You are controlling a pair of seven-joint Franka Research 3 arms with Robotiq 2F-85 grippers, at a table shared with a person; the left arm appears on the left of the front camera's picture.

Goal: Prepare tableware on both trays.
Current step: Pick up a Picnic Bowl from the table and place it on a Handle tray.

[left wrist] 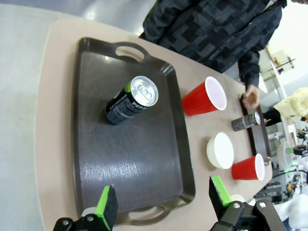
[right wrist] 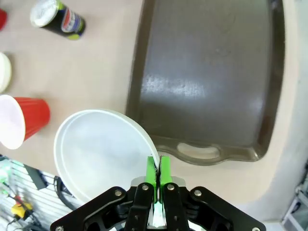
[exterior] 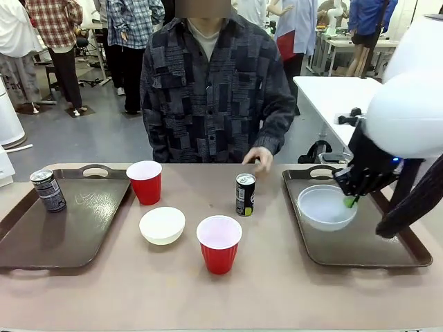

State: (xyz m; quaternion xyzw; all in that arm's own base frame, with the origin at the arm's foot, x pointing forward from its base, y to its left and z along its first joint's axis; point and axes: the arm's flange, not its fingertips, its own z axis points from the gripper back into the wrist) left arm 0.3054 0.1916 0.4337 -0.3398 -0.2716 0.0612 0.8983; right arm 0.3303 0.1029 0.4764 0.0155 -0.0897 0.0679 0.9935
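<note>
My right gripper [exterior: 349,200] is shut on the rim of a white bowl [exterior: 325,206], holding it over the right tray [exterior: 367,252]. The right wrist view shows its green pads [right wrist: 156,172] pinching the bowl's [right wrist: 98,149] edge beside the tray [right wrist: 211,77]. The left tray [exterior: 62,235] carries a black can [exterior: 47,190]. On the table between the trays stand a red cup [exterior: 145,181], a second white bowl [exterior: 162,225], another red cup [exterior: 219,243] and a black can [exterior: 245,194]. My left gripper [left wrist: 162,199] hangs open short of the left tray's [left wrist: 130,163] near end, apart from the can [left wrist: 131,100].
A person stands at the far side with a hand [exterior: 259,158] held in the air just behind the middle can. Bare tabletop [exterior: 138,290] runs along the near edge in front of the trays.
</note>
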